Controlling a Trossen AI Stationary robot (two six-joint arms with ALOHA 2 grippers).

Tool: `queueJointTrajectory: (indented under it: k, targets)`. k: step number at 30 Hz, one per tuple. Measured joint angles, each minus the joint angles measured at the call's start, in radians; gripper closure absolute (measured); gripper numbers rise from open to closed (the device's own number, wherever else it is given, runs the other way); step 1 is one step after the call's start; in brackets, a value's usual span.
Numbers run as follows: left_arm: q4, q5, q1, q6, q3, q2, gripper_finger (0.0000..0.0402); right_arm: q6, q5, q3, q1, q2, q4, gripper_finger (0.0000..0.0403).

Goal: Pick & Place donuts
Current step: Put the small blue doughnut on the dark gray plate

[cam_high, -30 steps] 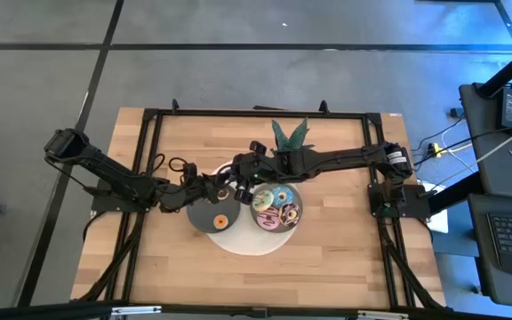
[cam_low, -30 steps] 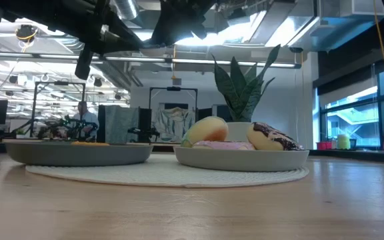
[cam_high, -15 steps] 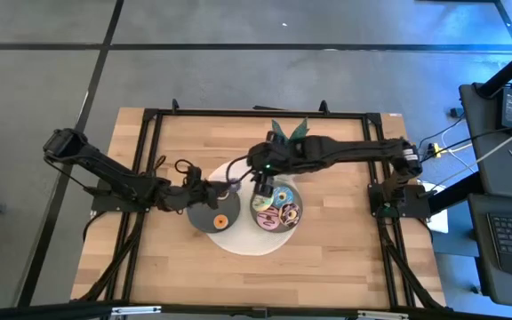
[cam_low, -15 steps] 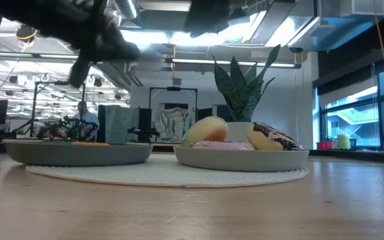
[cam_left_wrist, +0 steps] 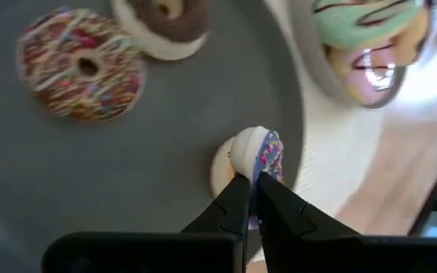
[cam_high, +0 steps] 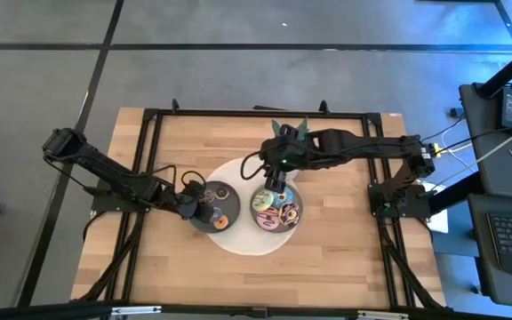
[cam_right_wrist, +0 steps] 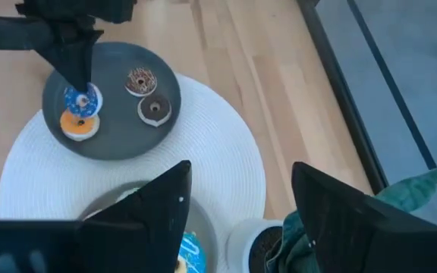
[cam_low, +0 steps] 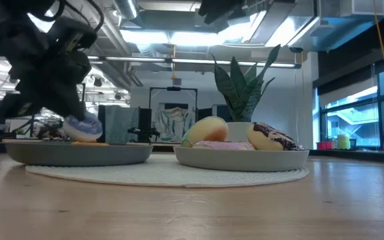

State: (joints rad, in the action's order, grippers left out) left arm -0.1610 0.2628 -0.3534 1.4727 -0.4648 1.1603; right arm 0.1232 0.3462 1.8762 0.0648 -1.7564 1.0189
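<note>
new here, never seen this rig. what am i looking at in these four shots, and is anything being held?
Two robot arms work at a wooden table. One camera looks straight down, one sits at table height, and one rides on each wrist. On a white mat lie two grey dishes: the left dish has a sprinkled donut, a brown donut and an orange donut; the right dish is piled with more. The left tool is shut on a blue donut, just above the orange one. The right tool hangs open over the mat, holding nothing. A plant stands behind.
</note>
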Motion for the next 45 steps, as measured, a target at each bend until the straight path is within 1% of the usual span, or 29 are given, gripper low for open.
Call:
queueJointTrajectory:
  k: [9,11,14,17,21,24,34,39,45]
  targets:
    - [-0.111,-0.072,0.002,0.042,0.000,-0.024,0.0387,0.006,0.000,-0.001,0.002,-0.012,0.021,0.0173]
    - [-0.106,-0.090,0.002,0.043,0.000,-0.041,0.0387,0.006,0.000,-0.001,0.002,-0.012,0.021,0.0173]
    - [-0.116,-0.090,0.002,0.037,0.000,-0.075,0.0387,0.006,0.000,-0.001,0.002,-0.012,0.026,0.0173]
    - [-0.150,-0.068,0.002,0.039,0.000,-0.109,0.0387,0.006,0.000,-0.001,0.002,-0.012,0.027,0.0173]
    - [-0.226,-0.059,0.002,0.080,0.000,-0.137,0.0387,0.006,0.000,-0.001,0.002,-0.012,0.033,0.0173]
    - [-0.285,-0.075,0.002,0.115,0.000,-0.139,0.0387,0.006,0.000,-0.001,0.002,-0.013,0.036,0.0173]
    - [-0.262,-0.091,0.002,0.148,0.000,-0.104,0.0387,0.004,0.001,-0.001,0.002,-0.013,0.040,0.0173]
    - [-0.190,-0.105,0.002,0.142,0.000,-0.091,0.0387,0.003,0.001,-0.001,0.002,-0.013,0.040,0.0173]
    - [-0.187,-0.125,0.002,0.150,0.000,-0.066,0.0387,0.001,0.001,-0.001,0.002,-0.013,0.040,0.0173]
